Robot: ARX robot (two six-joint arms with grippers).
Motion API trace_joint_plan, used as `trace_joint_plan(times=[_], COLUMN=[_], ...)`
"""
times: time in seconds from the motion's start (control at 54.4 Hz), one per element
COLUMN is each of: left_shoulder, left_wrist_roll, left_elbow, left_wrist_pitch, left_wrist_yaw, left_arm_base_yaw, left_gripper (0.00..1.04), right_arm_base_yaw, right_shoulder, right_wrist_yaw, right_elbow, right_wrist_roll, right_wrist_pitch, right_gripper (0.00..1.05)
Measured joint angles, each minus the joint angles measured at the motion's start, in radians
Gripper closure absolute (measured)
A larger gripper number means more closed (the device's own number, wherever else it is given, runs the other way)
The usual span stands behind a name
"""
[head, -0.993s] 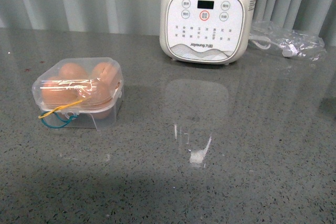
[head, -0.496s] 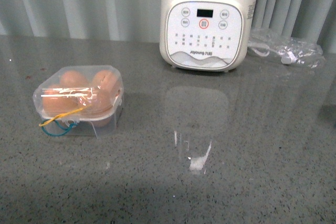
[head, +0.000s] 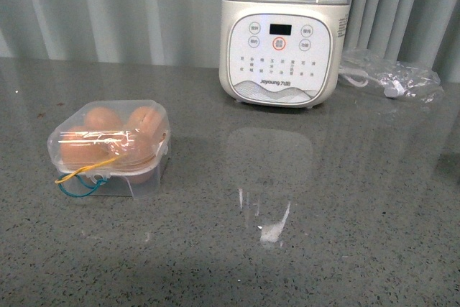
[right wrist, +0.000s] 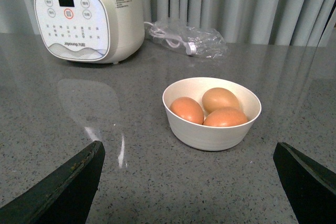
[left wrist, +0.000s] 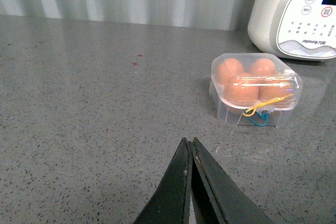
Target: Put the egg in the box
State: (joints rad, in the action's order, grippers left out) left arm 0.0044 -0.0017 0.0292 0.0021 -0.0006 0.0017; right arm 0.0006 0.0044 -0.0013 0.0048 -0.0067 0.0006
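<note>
Seemingly finished, the box [head: 108, 145] sits lidded with four eggs inside, my left gripper [left wrist: 190, 153] pinched closed on nothing, my right gripper [right wrist: 189, 169] spread wide before a bowl [right wrist: 211, 129] holding three more

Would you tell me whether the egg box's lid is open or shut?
Shut: the box's clear lid lies over the eggs inside.

We note a white Joyoung appliance [head: 284, 34] standing at the back of the grey speckled desk [head: 345, 199]. Beside it lies a clear bag holding a cable [head: 392, 73].
</note>
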Motion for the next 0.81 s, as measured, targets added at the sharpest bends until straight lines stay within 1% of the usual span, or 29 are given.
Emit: trace_joint_plan(times=[0.404, 0.423, 0.478, 0.57, 0.625, 0.644, 0.68, 0.735, 0.809], left_shoulder=[-0.001, -0.001, -0.001, -0.001, -0.001, -0.001, -0.001, -0.001, -0.001], left_wrist_roll=[0.0, -0.001, 0.0, 0.0, 0.0, 0.0, 0.0, 0.0, 0.0], left_elbow=[0.0, 0.0, 0.0, 0.0, 0.0, 0.0, 0.0, 0.0, 0.0], left_wrist_pitch=[-0.002, -0.002, -0.002, -0.002, -0.002, -0.002, -0.002, -0.002, -0.002], left_wrist_yaw=[0.0, 0.0, 0.0, 0.0, 0.0, 0.0, 0.0, 0.0, 0.0], left_arm_base_yaw=[0.0, 0.0, 0.0, 0.0, 0.0, 0.0, 0.0, 0.0, 0.0], left_gripper=[1.01, 1.0, 0.89, 0.77, 0.66, 0.64, 0.57, 0.5, 0.37], right_arm_base_yaw=[0.0, 0.0, 0.0, 0.0, 0.0, 0.0, 0.0, 0.0, 0.0], right_shoulder=[0.0, 0.0, 0.0, 0.0, 0.0, 0.0, 0.0, 0.0, 0.0], right_wrist_yaw=[0.0, 0.0, 0.0, 0.0, 0.0, 0.0, 0.0, 0.0, 0.0], right_elbow=[0.0, 0.0, 0.0, 0.0, 0.0, 0.0, 0.0, 0.0, 0.0], right_wrist_roll=[0.0, 0.0, 0.0, 0.0, 0.0, 0.0, 0.0, 0.0, 0.0], right_wrist_pitch=[0.0, 0.0, 0.0, 0.0, 0.0, 0.0, 0.0, 0.0, 0.0], right_gripper=[0.07, 0.07, 0.07, 0.07, 0.07, 0.07, 0.07, 0.07, 0.07])
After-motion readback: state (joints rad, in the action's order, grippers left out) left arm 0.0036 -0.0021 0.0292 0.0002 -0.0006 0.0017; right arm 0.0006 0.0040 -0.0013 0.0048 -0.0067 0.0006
